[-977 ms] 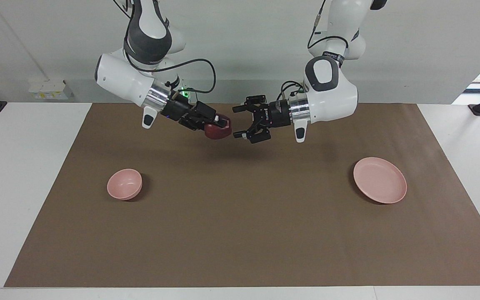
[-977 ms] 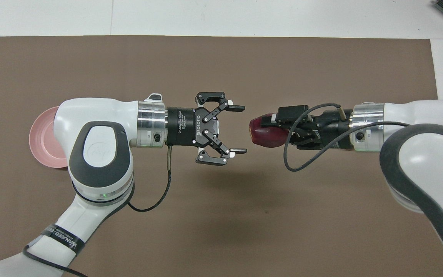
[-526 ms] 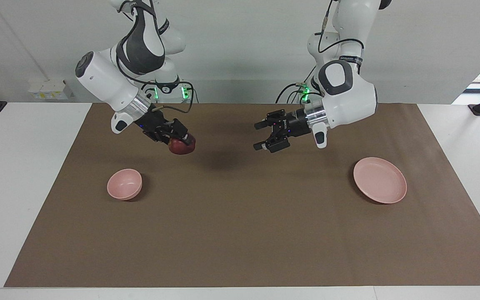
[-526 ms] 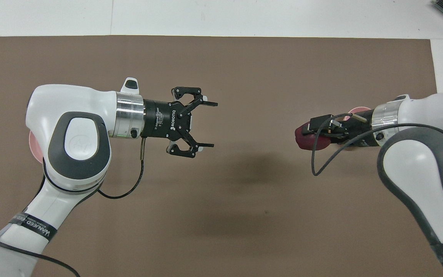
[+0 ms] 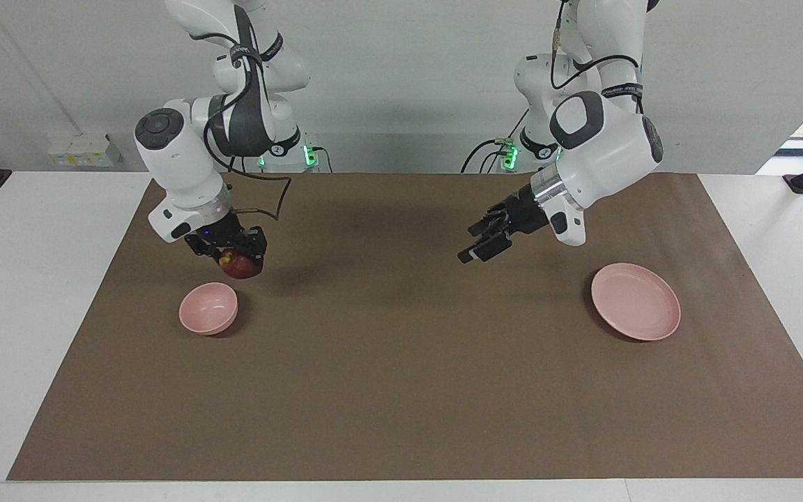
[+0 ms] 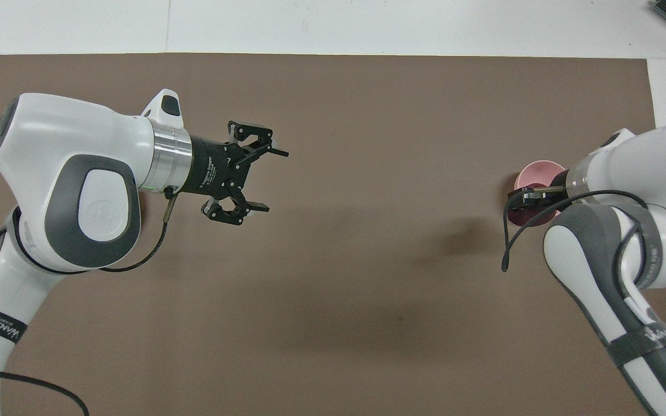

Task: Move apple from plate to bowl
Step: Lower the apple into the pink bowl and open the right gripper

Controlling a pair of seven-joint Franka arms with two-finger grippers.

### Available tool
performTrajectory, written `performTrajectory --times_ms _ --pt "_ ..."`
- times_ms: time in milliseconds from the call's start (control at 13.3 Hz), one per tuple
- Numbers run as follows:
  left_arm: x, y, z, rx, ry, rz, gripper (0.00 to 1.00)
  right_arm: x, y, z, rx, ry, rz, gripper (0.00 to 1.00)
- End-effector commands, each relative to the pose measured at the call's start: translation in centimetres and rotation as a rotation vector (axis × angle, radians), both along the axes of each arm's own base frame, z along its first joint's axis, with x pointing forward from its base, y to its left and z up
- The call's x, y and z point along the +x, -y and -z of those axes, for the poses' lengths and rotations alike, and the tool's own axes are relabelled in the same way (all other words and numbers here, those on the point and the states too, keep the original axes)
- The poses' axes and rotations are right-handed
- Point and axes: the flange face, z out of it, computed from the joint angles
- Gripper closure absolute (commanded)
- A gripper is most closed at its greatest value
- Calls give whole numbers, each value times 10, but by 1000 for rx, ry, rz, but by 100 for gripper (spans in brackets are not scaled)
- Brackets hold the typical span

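White counter (image 5: 39,314) carrying flat matte brown mat (image 5: 408,390); nothing standing between apple and bowl. Plate (image 5: 636,301), wide shallow smooth pink disc with low rim, lying bare toward left arm's end. Bowl (image 5: 208,307), small deep round pink, sitting with nothing inside toward right arm's end. Right tool (image 5: 228,252) clamping on glossy dark red apple (image 5: 240,265), hanging in air just beside bowl's rim. Left tool (image 5: 479,245) hovering over bare mat, fingers spread apart, gripping nothing.
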Motion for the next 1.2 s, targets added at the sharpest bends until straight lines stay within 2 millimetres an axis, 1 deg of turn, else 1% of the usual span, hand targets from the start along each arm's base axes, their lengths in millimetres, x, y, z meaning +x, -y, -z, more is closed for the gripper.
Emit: performTrajectory --times_ms 0,150,225,301,376,451,601,751,827,902,977,1052,1127 --pt "1 -7 -9 101 84 83 0 21 24 21 -121 39 -71 100" --pt "6 -8 -15 120 132 114 0 35 32 33 -193 48 -109 100" --pt "9 -16 -15 140 159 139 0 42 36 40 -201 47 -109 100" --pt "15 -30 -13 170 190 164 0 45 40 45 -202 49 -106 100" --pt "15 -34 -13 185 209 205 0 44 42 48 -201 51 -103 100" --pt "19 -50 -15 209 234 224 0 44 41 49 -199 50 -98 100" --pt "21 -71 -20 294 249 269 0 47 43 62 -196 45 -95 100" --pt "23 -103 -31 352 274 347 0 49 41 73 -188 43 -68 100" --pt "27 -123 -38 359 297 400 0 49 41 83 -186 33 -59 97" --pt "30 -147 -43 376 309 448 0 49 41 86 -183 28 -57 85" --pt "30 -156 -45 392 338 519 0 49 42 86 -182 29 -57 74" --pt "31 -170 -46 424 366 587 0 49 41 87 -181 26 -57 55" --pt "31 -189 -52 462 383 618 0 49 42 87 -180 25 -54 30"
